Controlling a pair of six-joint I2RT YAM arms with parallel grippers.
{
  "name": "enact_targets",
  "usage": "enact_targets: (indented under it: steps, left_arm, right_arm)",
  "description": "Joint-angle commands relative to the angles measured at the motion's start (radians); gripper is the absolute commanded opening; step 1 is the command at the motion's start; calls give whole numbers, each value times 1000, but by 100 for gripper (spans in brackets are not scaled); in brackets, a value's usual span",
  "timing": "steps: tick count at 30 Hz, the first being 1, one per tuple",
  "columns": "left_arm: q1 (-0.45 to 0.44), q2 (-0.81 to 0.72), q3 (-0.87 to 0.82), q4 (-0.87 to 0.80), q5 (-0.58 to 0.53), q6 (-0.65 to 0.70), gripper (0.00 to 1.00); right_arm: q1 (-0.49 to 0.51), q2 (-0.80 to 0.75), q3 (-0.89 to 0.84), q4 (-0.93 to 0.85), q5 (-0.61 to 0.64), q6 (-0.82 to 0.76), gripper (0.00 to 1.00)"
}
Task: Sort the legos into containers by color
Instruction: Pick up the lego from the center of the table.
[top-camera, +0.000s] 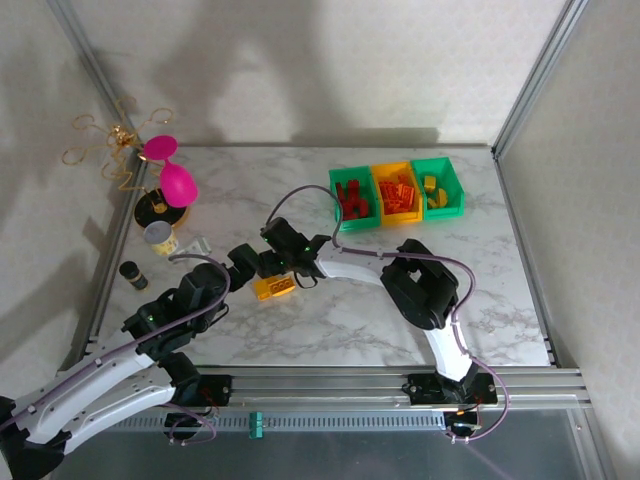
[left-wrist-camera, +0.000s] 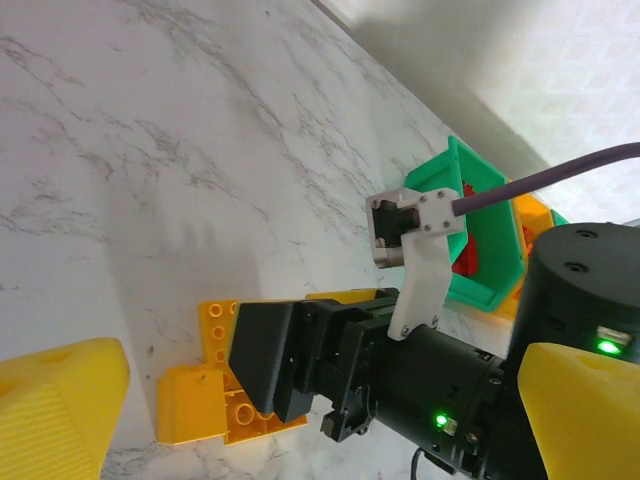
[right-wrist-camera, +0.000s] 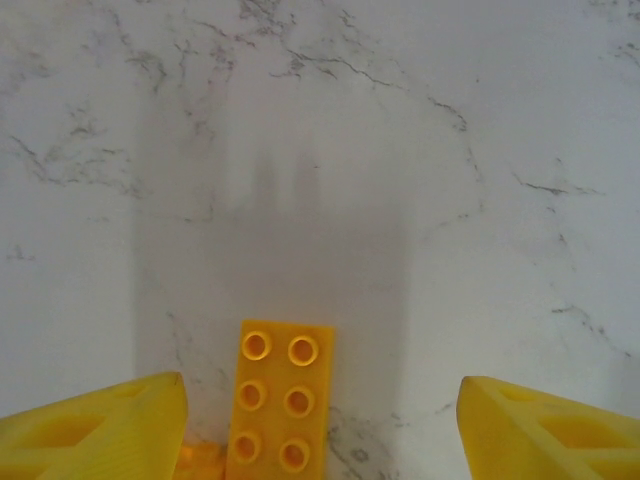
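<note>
- Most of the sorting looks done: the three joined bins (top-camera: 333, 200) at the far right of the tabletop (top-camera: 330, 320) already hold red bricks (top-camera: 352, 198) in the left green one, orange bricks (top-camera: 400, 193) in the yellow middle one and yellow bricks (top-camera: 433, 192) in the right green one.
- One small cluster is left out on the marble, well apart from the bins: a studded yellow brick (right-wrist-camera: 275, 400), and in the left wrist view a smoother yellow piece (left-wrist-camera: 190, 405) touching it. I cannot tell whether a third piece is in the cluster.
- Two steps remain, by my judgement: pick these up and drop them with the other yellow ones.
- Right hand (right-wrist-camera: 322, 400) hangs right over the cluster with its fingers (right-wrist-camera: 100, 430) spread wide and nothing between them. The studded brick lies flat in the gap, lengthwise, closer to the finger on the picture's left than to the other, and touches neither.
- Left hand (left-wrist-camera: 325, 360) is also spread and empty, near the cluster and pointed at it, with the right hand between it and the bricks.
</note>
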Motion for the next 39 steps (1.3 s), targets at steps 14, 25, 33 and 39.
enact_targets:
  steps: [14,25,33,39]
  left_arm:
    - [12,-46,-22,-47,-76,-58,100]
    - [12,-14,-22,-14,-67,-45,100]
    - [12,10,-13,0,-55,-35,100]
    - [13,10,-5,10,-39,-21,100]
  right_arm:
    - [43,165,143,-130,111,-52,67]
    - [16,104,88,-217,200,14,52]
    - [14,106,113,-196,150,31,40]
    - [-25,38,82,-146,95,50,34]
